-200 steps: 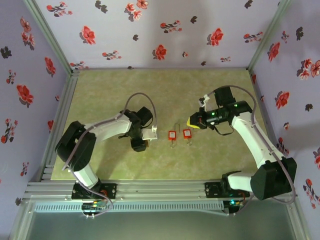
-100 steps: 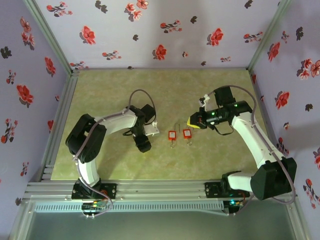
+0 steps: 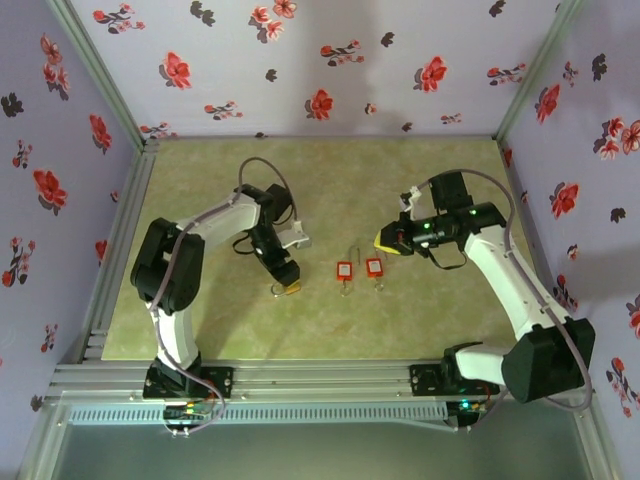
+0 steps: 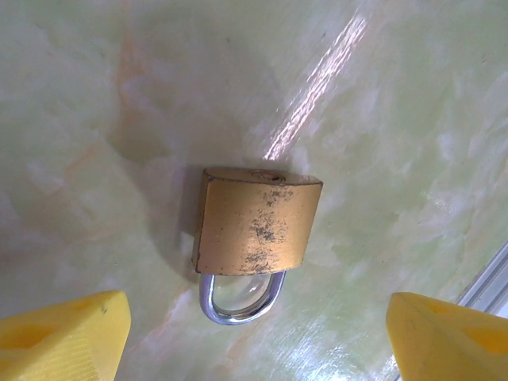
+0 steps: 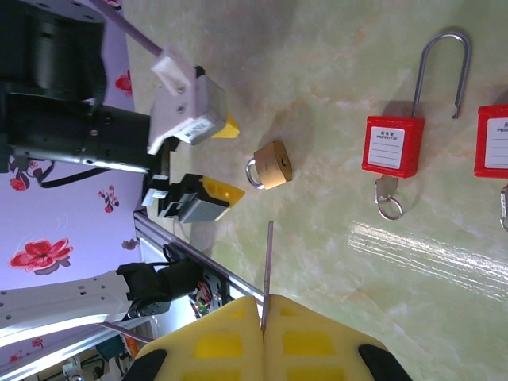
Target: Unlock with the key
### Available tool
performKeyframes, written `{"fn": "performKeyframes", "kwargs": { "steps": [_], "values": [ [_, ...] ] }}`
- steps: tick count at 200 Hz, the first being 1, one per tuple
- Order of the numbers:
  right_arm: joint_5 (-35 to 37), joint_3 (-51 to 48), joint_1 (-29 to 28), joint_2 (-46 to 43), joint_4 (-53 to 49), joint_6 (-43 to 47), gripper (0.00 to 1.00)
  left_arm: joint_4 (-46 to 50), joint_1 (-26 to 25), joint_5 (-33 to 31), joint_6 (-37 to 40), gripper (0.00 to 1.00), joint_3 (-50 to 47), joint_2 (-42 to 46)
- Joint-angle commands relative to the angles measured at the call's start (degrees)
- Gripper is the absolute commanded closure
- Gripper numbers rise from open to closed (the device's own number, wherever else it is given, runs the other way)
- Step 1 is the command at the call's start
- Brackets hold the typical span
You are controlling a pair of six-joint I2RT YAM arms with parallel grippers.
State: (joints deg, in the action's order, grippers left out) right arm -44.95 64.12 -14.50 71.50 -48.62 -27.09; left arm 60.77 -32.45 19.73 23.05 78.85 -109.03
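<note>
**Brass padlock loose under a wide left hand; right hand pinches the key**

Nearest the arm bases, the brass padlock (image 4: 258, 226) lies flat on the green marbled tabletop (image 3: 430, 320). Its steel shackle (image 4: 242, 298) is closed and points left in the overhead view. The left hand (image 4: 258, 341) hovers directly over it, spread wide and holding nothing. Its own camera catches just the yellow fingertips (image 4: 63, 337), cut off at the bottom corners, and neither touches the padlock. The keyhole is not clear to see.

A little farther and to the right lies a red padlock (image 5: 394, 145) with a white label. Its long thin shackle is swung out with one leg free, and a small ring hangs at its base. Just beside it is a second red padlock (image 5: 492, 143), cut by the frame edge in the right wrist view.

Just beyond those, the right hand (image 5: 264, 317) has its yellow fingers pressed together on the key (image 5: 267, 262). The key shows as a thin metal strip seen edge-on, with its head hidden between the fingers. It is well apart from the brass padlock.

Farthest back stand the flowered walls (image 3: 300, 60).
</note>
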Motion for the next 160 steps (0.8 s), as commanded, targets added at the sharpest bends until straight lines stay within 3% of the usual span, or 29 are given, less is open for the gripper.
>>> {"fn": "performKeyframes", "kwargs": {
  "steps": [1, 106, 160],
  "values": [
    [0.3, 0.1, 0.3, -2.1, 1.8, -1.5, 1.00, 3.0, -0.7, 2.1, 1.3, 0.16, 0.9, -0.9],
    [0.3, -1.3, 0.1, -4.5, 4.4, -3.5, 1.00, -1.3, -4.2, -3.9, -4.8, 0.18, 0.3, -5.0],
    [0.9, -1.7, 0.1, -5.8, 4.5, -3.4, 1.00, -2.8, -5.2, -8.1, -7.8, 0.26, -1.9, -5.8]
  ]
}}
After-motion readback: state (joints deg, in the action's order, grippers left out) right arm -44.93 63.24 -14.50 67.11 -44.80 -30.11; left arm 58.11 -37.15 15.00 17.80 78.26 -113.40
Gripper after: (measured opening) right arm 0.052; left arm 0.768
